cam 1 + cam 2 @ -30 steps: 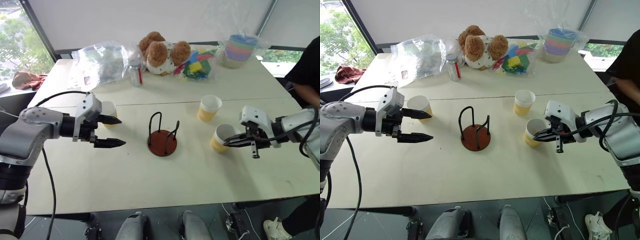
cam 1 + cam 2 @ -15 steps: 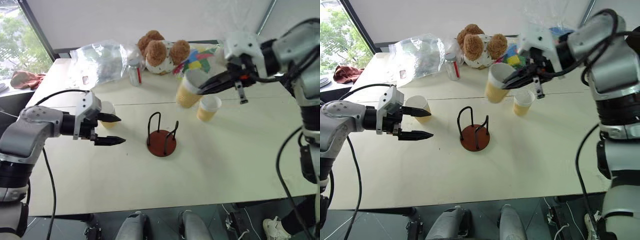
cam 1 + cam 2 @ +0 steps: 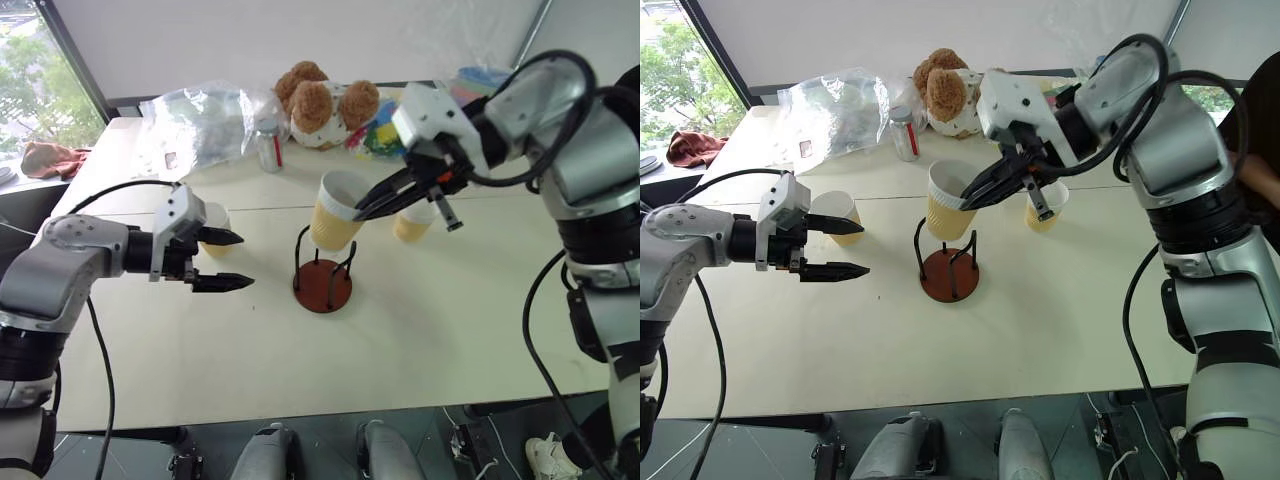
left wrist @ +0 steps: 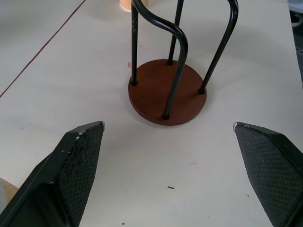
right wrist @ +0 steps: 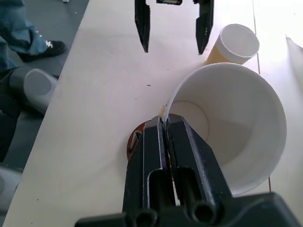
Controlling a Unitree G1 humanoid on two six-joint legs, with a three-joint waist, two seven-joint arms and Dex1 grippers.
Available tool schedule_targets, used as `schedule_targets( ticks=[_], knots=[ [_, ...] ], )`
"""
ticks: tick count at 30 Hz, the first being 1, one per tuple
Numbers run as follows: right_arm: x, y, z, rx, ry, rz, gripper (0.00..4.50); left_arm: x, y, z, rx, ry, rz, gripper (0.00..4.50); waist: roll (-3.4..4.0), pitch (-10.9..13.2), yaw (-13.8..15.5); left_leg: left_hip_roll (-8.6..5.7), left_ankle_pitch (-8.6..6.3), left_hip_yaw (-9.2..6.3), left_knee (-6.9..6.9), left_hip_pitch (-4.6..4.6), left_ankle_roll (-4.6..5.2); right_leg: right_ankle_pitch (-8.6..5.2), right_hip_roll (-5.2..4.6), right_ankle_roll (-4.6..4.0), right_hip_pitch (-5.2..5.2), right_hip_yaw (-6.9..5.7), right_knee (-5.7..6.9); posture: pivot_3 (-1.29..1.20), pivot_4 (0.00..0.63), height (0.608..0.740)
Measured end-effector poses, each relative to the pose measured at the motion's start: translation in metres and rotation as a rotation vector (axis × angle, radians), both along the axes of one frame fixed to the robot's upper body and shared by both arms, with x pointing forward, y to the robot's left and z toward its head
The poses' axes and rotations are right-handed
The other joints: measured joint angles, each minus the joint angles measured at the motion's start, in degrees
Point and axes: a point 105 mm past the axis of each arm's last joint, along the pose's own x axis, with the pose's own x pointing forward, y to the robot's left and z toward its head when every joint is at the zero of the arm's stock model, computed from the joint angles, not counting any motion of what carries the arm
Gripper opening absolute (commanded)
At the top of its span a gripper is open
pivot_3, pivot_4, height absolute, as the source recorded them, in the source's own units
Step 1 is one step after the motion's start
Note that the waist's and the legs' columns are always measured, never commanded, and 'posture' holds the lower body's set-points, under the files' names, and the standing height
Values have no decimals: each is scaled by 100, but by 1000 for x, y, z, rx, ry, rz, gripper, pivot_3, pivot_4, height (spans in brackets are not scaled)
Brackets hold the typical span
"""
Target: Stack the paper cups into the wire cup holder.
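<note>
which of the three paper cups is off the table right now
The paper cup pinched by its rim in the right tool, above the wire cup holder. The other two cups stand on the table.

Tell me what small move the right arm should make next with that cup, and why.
Probably lower it straight down into the wire cup holder. The right gripper is shut on the rim of a paper cup, which hangs tilted just above the black loops and not yet between them. Levelling the cup as it descends should help it slip in.
</note>
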Motion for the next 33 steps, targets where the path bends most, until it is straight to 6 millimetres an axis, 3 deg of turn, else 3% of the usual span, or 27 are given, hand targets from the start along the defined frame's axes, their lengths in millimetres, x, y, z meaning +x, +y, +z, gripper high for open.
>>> schedule_targets(
  ticks=[8, 11, 14, 21, 23, 26, 28, 33],
  knots=[
    [12, 4, -25, -59, -12, 7, 71, 1, -3, -1, -11, -5, 0, 4500, -1, 0, -5, -1, 7, 1, 0, 1, -12, 0, 1, 0, -4, -1, 10, 0, 150, 740],
    [14, 7, -29, -71, -27, 12, 919, 1, -4, -1, -12, -5, 0, 4500, 0, 0, -5, -1, 8, 1, 1, 1, -13, 0, 1, 0, -4, -1, 11, 0, 150, 740],
    [16, 9, -31, -70, -32, 14, 2287, 1, -4, -1, -15, 0, 6, 4500, -1, 0, -3, -1, 8, 1, 1, 1, -13, 0, 1, 0, -4, -1, 12, 0, 150, 740],
    [26, 3, -27, -37, -29, -54, 2287, 1, -5, -1, -13, -3, 11, 4500, -1, 0, 3, -1, 8, 1, 1, 1, -14, 0, 1, 0, -4, -1, 12, 0, 150, 740],
    [41, -13, -19, -37, -51, -145, 2287, 0, -6, -1, -20, 2, 5, 4500, -1, 1, 10, -5, 8, 1, 2, 1, -13, 0, -1, 0, -4, 0, 12, 0, 150, 740],
    [65, -57, -5, -54, -133, -339, 2287, -2, -6, 2, -27, 7, -3, 4500, -4, 0, 12, -8, 8, -2, 1, 2, -13, -1, -2, -2, -2, 0, 11, 0, 150, 740],
    [81, -86, -13, -84, -140, -454, 2287, -4, -3, 5, -11, 5, -8, 4500, -5, 0, -20, -8, 10, 1, -2, 4, -18, -1, -2, -2, -2, 0, 9, 0, 150, 740],
    [96, -114, -42, -118, -65, -566, 2287, 1, -4, 22, -18, -52, -12, 4500, -1, 3, -58, -1, 12, 8, -4, 8, -21, -1, 3, -1, -5, 3, 14, 0, 150, 740]
  ],
)
